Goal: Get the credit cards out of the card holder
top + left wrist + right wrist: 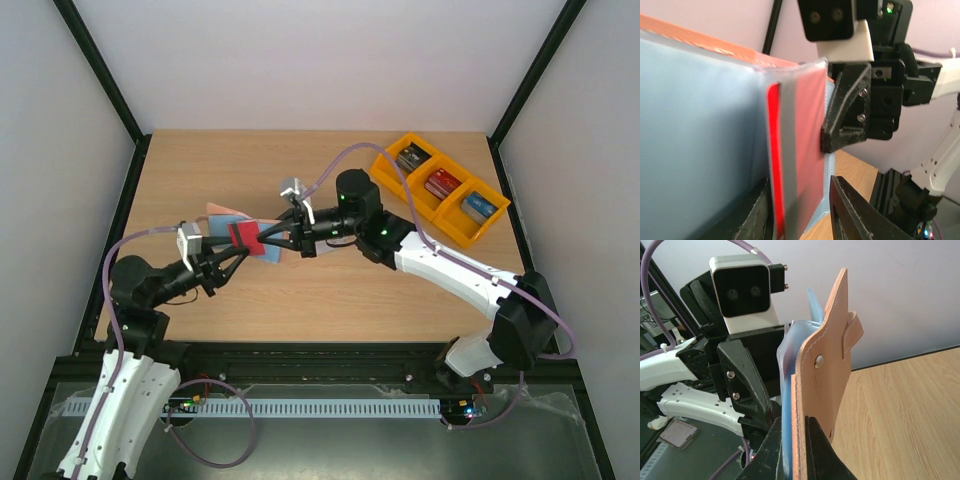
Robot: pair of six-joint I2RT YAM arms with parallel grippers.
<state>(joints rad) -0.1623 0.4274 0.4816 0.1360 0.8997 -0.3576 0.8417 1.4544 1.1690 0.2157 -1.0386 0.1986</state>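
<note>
The card holder [228, 220], pinkish-tan outside and light blue inside, hangs open in the air over the left middle of the table, between both grippers. My right gripper [268, 240] is shut on its right edge. In the right wrist view the right gripper [799, 432] pinches the tan flap [825, 365] and the blue lining together. A reddish credit card [800, 150] with a grey stripe sits against the blue inside [700, 125]. My left gripper [800, 220] stands open, its fingers on either side of that card and the holder's lower edge. The right gripper's black fingers [850, 115] clamp the seam just above.
Three joined orange bins [440, 190] with a dark, a red and a blue box stand at the back right. The wooden table [400, 300] lies below the held holder, and black frame posts run along both sides.
</note>
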